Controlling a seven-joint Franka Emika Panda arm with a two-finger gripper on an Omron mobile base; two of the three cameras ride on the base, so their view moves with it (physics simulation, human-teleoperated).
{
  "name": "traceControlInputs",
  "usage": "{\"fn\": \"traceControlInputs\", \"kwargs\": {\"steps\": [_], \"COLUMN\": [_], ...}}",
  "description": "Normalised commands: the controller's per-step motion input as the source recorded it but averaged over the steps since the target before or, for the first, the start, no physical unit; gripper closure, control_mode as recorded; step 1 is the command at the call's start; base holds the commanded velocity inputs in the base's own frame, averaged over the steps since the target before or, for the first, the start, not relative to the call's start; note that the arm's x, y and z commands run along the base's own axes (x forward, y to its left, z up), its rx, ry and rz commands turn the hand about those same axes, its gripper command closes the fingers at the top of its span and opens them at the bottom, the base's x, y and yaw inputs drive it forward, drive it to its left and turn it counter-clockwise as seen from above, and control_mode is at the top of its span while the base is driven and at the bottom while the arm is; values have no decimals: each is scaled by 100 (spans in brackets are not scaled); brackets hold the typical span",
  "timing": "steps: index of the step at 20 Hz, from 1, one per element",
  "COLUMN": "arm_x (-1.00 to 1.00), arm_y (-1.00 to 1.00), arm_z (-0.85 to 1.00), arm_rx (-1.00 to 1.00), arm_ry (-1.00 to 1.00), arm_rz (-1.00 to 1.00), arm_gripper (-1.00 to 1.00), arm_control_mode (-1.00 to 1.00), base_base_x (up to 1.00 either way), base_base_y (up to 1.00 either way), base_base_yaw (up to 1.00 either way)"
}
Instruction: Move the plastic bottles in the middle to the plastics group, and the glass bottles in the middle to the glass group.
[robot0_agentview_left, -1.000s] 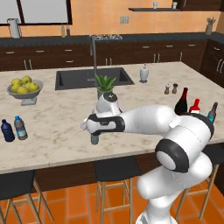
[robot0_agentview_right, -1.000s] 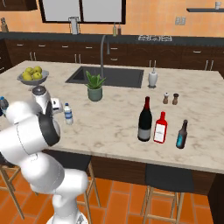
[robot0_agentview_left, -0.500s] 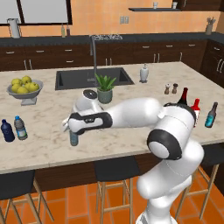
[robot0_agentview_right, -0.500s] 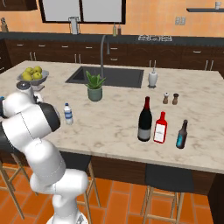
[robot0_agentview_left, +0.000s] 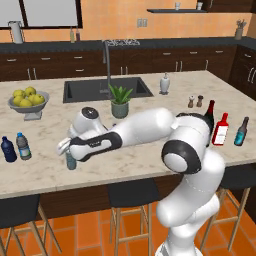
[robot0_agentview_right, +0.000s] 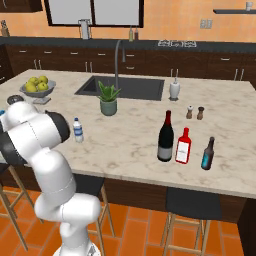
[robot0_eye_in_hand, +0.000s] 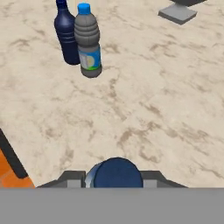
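- Gripper (robot0_eye_in_hand: 117, 178) is pinching the teal-blue bottle (robot0_agentview_left: 71, 160), blue cap between the finger tips, bottle hanging just over the counter (robot0_agentview_left: 150, 155).
- Plastics group is standing toward 11 o'clock in the hand view: greyish clear bottle (robot0_eye_in_hand: 88, 41) touching the navy bottle (robot0_eye_in_hand: 66, 33).
- Fruit bowl (robot0_agentview_left: 28, 100) is sitting farther back.

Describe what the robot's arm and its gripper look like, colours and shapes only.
The arm is glossy white with rounded, bulbous segments and dark grey rings at the joints. The gripper is a white block on a white wrist, with two small dark fingers. No cables are visible.
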Motion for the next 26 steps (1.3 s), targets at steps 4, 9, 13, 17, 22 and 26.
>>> {"fn": "traceControlInputs", "kwargs": {"steps": [4,9,13,17,22,26], "arm_x": [17,25,28,38,46,23], "arm_y": [54,38,32,34,26,17], "arm_z": [0,5,2,0,0,-3], "arm_rx": [1,0,0,0,0,0], "arm_ry": [-6,2,11,2,0,-2], "arm_rz": [3,1,0,0,0,0], "arm_gripper": [100,100,100,100,100,100], "arm_control_mode": [-100,-100,-100,-100,-100,-100], "base_base_x": [0,0,0,0,0,0], "base_base_y": [0,0,0,0,0,0], "base_base_yaw": [0,0,0,0,0,0]}}
